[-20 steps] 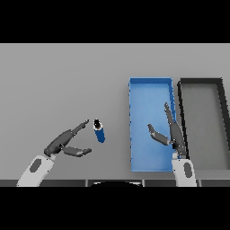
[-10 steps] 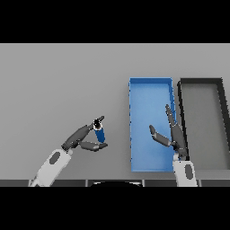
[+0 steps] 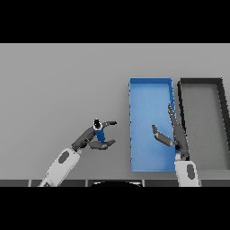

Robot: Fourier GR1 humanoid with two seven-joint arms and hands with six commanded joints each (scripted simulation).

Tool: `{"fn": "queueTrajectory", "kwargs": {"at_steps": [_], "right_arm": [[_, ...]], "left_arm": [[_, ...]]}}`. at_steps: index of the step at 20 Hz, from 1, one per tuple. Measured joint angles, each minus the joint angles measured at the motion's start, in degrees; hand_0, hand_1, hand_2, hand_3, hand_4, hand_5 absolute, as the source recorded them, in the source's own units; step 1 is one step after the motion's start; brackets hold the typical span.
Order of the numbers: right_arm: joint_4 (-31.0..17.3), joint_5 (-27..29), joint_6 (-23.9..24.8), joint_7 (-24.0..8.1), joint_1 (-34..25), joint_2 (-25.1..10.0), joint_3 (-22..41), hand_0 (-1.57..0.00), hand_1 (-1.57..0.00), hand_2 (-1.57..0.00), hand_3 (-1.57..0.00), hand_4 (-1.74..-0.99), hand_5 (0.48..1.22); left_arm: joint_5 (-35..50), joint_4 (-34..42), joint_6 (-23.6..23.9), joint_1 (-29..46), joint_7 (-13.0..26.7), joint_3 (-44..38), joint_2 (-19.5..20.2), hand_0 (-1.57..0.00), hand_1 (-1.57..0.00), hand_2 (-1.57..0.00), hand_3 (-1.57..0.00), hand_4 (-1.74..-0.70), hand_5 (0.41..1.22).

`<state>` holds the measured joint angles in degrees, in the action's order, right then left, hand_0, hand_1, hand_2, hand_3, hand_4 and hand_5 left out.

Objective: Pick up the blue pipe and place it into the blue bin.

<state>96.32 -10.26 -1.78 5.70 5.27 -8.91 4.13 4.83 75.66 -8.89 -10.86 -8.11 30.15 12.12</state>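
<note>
Grey worktop [image 3: 54,85] fills the head view, and the blue bin [image 3: 150,87] serves as the landmark for everything on it. Well to the left of the bin, near its lower half, the white and grey left arm comes up from the lower edge and ends in the left robot hand [image 3: 92,139]. Its dark fingers and thumb are still open on either side of the blue pipe [image 3: 99,133], one finger reaching out above the pipe toward the bin and the thumb crossing just below it. The pipe stands roughly upright between them, its dark open end showing at the top; whether its lower end touches the worktop cannot be told. Pipe and bin are apart, with a strip of bare worktop between them. The blue bin is a long rectangular tray with raised walls, lying lengthwise away from the robot. Over the bin's right wall, near its lower end, hovers the right robot hand [image 3: 175,137], spread, its fingers straight and pointing away from the robot, the thumb stuck out leftward above the bin's floor, holding nothing. Just beside the blue bin on its right lies a black bin [image 3: 201,83] of the same shape.
</note>
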Motion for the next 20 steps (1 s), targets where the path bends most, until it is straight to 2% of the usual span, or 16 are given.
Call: {"fn": "queueTrajectory", "kwargs": {"at_steps": [2, 3, 4, 5, 6, 7, 11, 16, 18, 20], "right_arm": [[0.17, 0.48, 0.04, 0.34, -0.07, 0.09, -0.28, 0.0, 0.0, 0.0, 0.0, -1.219, 0.657], [0.43, 0.14, 0.08, 0.54, 0.34, 0.25, 0.06, 0.0, 0.0, 0.0, 0.0, -1.224, 0.658], [0.48, 0.4, -0.21, 0.89, 0.58, 0.5, 0.26, 0.0, 0.0, 0.0, 0.0, -1.227, 0.66], [0.18, 0.62, -0.13, -0.12, -0.09, 0.57, 0.06, 0.0, 0.0, 0.0, 0.0, -1.233, 0.66], [-0.1, 0.48, -0.05, -0.75, -0.19, 1.16, 0.43, 0.0, 0.0, 0.0, 0.0, -1.228, 0.656], [0.55, 0.4, 0.02, 0.17, 0.68, 1.0, 0.42, 0.0, 0.0, 0.0, 0.0, -1.224, 0.651], [-0.19, 0.55, -0.25, -1.17, -0.44, 1.4, 0.68, 0.0, 0.0, 0.0, 0.0, -1.217, 0.631], [-0.52, 0.84, -0.1, -0.95, -0.85, 0.93, -0.06, 0.0, 0.0, 0.0, 0.0, -1.22, 0.638], [-0.62, -0.35, 0.22, -1.74, -0.98, 0.96, 0.51, 0.0, 0.0, 0.0, 0.0, -1.204, 0.64], [-0.03, -0.9, 0.67, -1.03, -0.87, 1.04, 0.72, 0.0, 0.0, 0.0, 0.0, -1.184, 0.643]], "left_arm": [[1.77, -1.15, -0.03, -0.61, -1.12, -1.46, -0.9, -0.6, -0.75, -0.87, -0.91, -1.44, 0.91], [1.6, -0.7, 0.45, -0.43, -0.51, -1.2, -1.2, -0.8, -0.92, -1.01, -1.03, -1.5, 0.972], [1.66, -0.31, 0.14, -0.04, -0.18, -0.75, -1.28, -0.95, -1.05, -1.12, -1.12, -1.54, 1.022], [1.9, 0.05, 0.04, 0.05, 0.4, -0.37, -1.62, -1.07, -1.15, -1.21, -1.19, -1.58, 1.062], [1.39, 0.3, 0.62, 0.31, -0.13, 0.35, -1.84, -1.17, -1.24, -1.28, -1.27, -1.55, 1.094], [0.65, 0.84, 1.39, 0.79, -1.25, 0.89, -1.56, -1.25, -1.3, -1.34, -1.33, -1.53, 1.119], [-1.3, 1.23, 2.34, 0.36, -2.98, 0.88, -2.37, -1.44, -1.46, -1.48, -1.47, -1.48, 1.179], [-1.23, 5.77, 2.96, -0.53, -5.31, 0.07, -3.89, -1.53, -1.53, -1.54, -1.54, -1.47, 1.207], [-0.19, 7.88, 2.35, -2.3, -2.73, -0.44, -4.58, -1.54, -1.55, -1.55, -1.55, -1.47, 1.212], [0.06, 11.22, 1.25, -2.69, -1.81, 0.05, -4.22, -1.55, -1.56, -1.56, -1.56, -1.47, 1.215]]}}
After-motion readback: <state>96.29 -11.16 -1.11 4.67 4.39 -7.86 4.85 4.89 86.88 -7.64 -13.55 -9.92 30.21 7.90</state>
